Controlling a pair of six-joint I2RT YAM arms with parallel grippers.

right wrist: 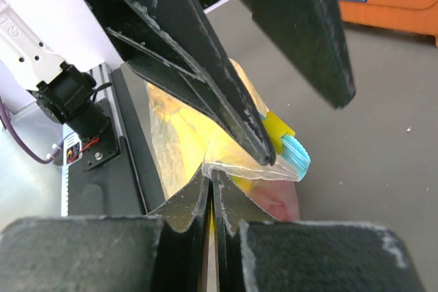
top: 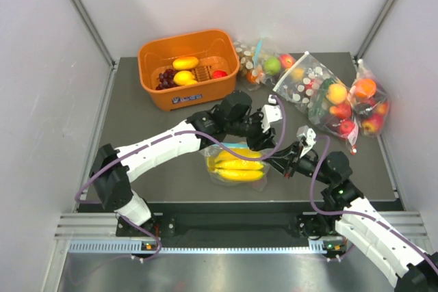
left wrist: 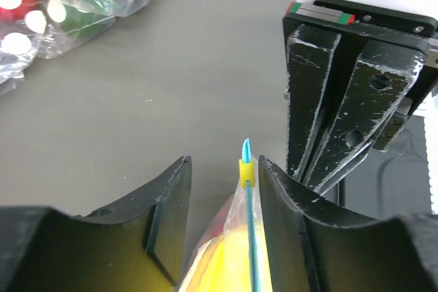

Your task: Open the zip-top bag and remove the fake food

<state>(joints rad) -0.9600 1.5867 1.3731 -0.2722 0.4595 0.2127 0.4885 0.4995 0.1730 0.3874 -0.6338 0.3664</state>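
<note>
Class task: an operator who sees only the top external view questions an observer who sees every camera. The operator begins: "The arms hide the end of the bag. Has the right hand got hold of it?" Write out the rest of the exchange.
Observer: Yes. In the right wrist view, the right hand is shut on a fold of clear plastic at the edge of the zip-top bag.
Operator: And the left hand?
Observer: Its wrist view shows the left hand open, one finger on each side of the teal zip strip. The strip lies close to one finger.
Operator: Is there anything on the strip?
Observer: A small yellow clip sits near its end, between the fingers.
</note>
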